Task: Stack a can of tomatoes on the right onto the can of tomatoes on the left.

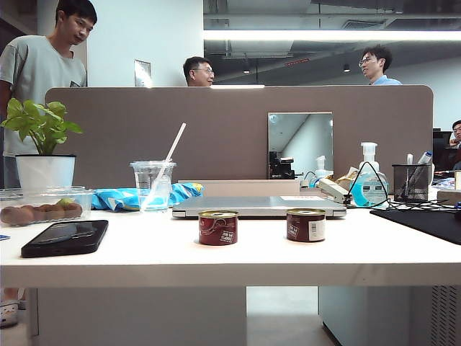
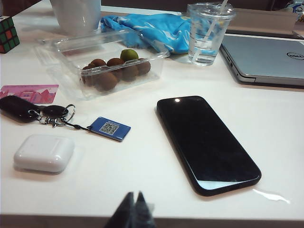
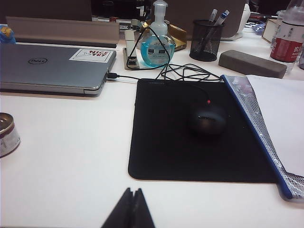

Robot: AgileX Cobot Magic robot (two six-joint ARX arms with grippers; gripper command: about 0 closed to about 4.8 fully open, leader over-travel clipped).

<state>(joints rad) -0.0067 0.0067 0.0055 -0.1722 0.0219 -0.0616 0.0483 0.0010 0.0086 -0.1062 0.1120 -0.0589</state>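
Two short dark-red cans of tomatoes stand upright on the white table in the exterior view, the left can (image 1: 218, 228) and the right can (image 1: 306, 225) about a can's width apart, in front of a laptop. Neither arm shows in that view. In the right wrist view my right gripper (image 3: 133, 191) is shut and empty over bare table near its front edge; one can (image 3: 7, 134) shows partly at the frame's edge, far from the fingertips. My left gripper (image 2: 134, 194) is shut and empty, also near the table's front edge. No can shows in the left wrist view.
By the left gripper lie a black phone (image 2: 206, 142), keys (image 2: 52, 113), a white case (image 2: 44, 152), a fruit box (image 2: 111, 66) and a cup with straw (image 2: 206, 33). By the right are a mouse (image 3: 207, 118) on a black pad (image 3: 171, 142), a laptop (image 3: 52, 66) and cables.
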